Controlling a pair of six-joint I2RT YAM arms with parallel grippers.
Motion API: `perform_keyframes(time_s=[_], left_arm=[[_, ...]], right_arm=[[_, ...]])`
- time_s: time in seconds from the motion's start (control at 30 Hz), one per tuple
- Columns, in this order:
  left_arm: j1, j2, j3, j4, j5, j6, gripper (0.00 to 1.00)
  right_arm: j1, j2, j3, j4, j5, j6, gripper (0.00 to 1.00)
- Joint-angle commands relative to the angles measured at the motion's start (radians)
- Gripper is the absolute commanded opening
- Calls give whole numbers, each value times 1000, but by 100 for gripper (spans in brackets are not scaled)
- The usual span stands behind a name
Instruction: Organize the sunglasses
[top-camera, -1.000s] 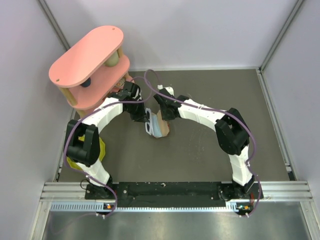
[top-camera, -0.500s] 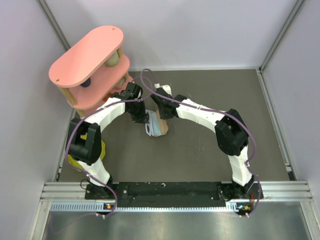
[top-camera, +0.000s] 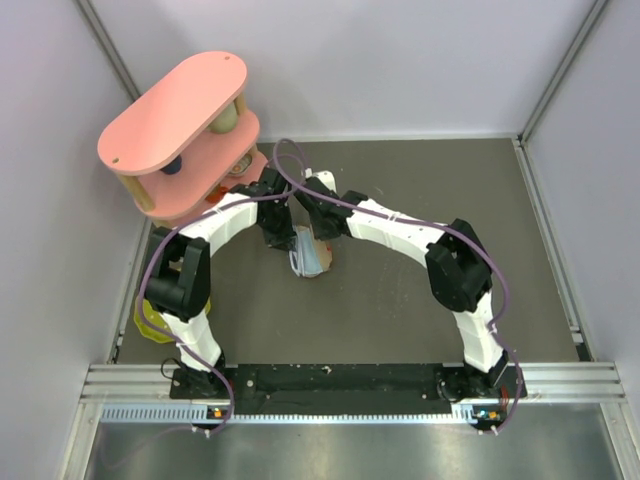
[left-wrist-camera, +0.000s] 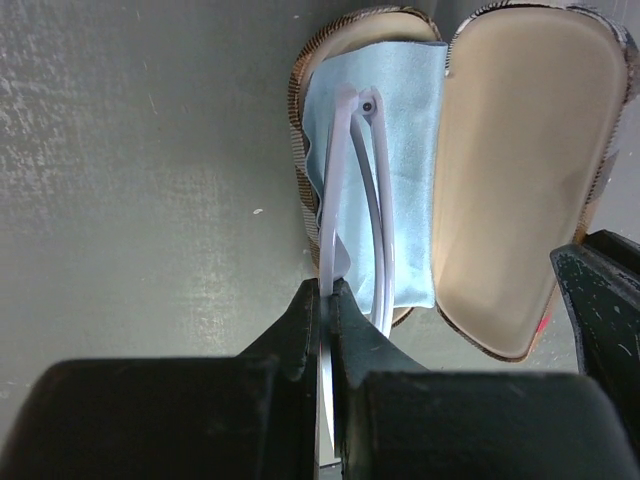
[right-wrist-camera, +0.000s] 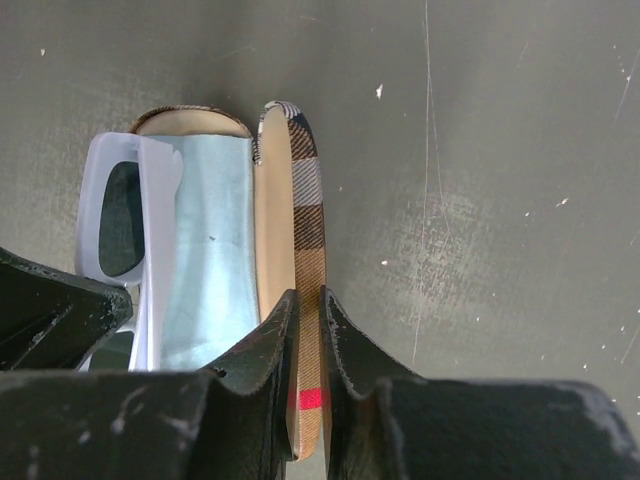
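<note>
The pale white sunglasses (left-wrist-camera: 352, 205) are folded, over the light blue cloth (left-wrist-camera: 410, 160) in the open brown plaid case (left-wrist-camera: 520, 170). My left gripper (left-wrist-camera: 328, 300) is shut on the sunglasses' frame, holding them edge-on above the case's lower half. In the right wrist view the sunglasses (right-wrist-camera: 125, 215) stand at the case's left edge beside the cloth (right-wrist-camera: 210, 250). My right gripper (right-wrist-camera: 305, 310) is shut on the raised plaid lid (right-wrist-camera: 305, 220) of the case. In the top view both grippers meet at the case (top-camera: 312, 255) in the table's middle.
A pink two-tier oval shelf (top-camera: 175, 110) stands at the back left, close to my left arm. A yellow object (top-camera: 148, 315) lies at the left near my left arm's base. Grey walls enclose the dark table (top-camera: 420, 300).
Both arms and the case have shifted slightly. The grips have not changed.
</note>
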Motion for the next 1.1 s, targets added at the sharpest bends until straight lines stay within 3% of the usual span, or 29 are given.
perform_keyframes(time_s=[0.0,0.1,0.27,0.43,0.6,0.77,1.07], left_arm=[[-13,32,42,-20,-54,9,0],[-18,35,50,-23,-47,1,0],[-22,29,63,-23,-41,-4,15],[-24,32,68,-24,-21,-8,18],[-24,25,68,-24,-20,-8,29],[-24,24,71,-23,-11,-10,29],[-26,16,68,-23,6,-4,18]], right_arm=[[26,17,70,6,21,-19,10],[31,21,79,0,25,-21,10],[32,23,79,-2,27,-15,10],[32,23,82,-4,22,-10,9],[34,20,84,-4,22,-10,9],[35,20,85,-4,22,-9,8],[37,21,87,-5,22,-9,8]])
